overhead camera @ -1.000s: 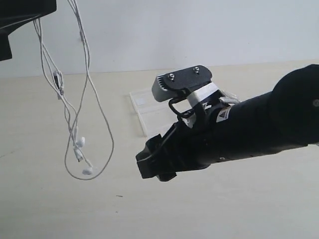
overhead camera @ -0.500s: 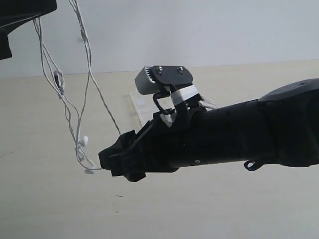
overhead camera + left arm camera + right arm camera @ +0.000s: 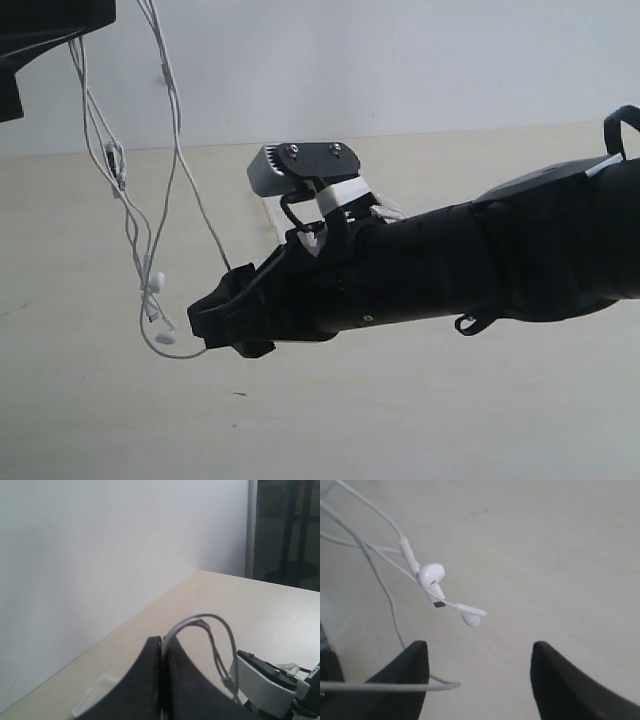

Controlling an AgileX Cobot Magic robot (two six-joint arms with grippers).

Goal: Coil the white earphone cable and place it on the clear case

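The white earphone cable [image 3: 176, 150] hangs in long loops from my left gripper [image 3: 162, 641], which is shut on it high at the exterior view's top left. A cable loop [image 3: 202, 620] arches out from between its fingers. Two earbuds [image 3: 153, 300] dangle near the bottom of the loops. My right gripper [image 3: 207, 320] reaches across from the right, level with the lowest loop. It is open [image 3: 480, 665], with the earbuds [image 3: 431, 575] just ahead of it and one strand [image 3: 395, 685] lying across one finger. The clear case [image 3: 97, 692] lies on the table; in the exterior view the right arm hides it.
The pale wooden table [image 3: 90, 420] runs under both arms up to a white wall [image 3: 400, 60]. The right arm's grey wrist camera [image 3: 300, 165] sticks up above the forearm. A dark window or doorway [image 3: 285, 530] stands beyond the table's far end.
My right arm has pushed leftward across the table to the hanging cable. The bottom loop, which hung free, now lies against its fingertips. The left gripper has stayed put.
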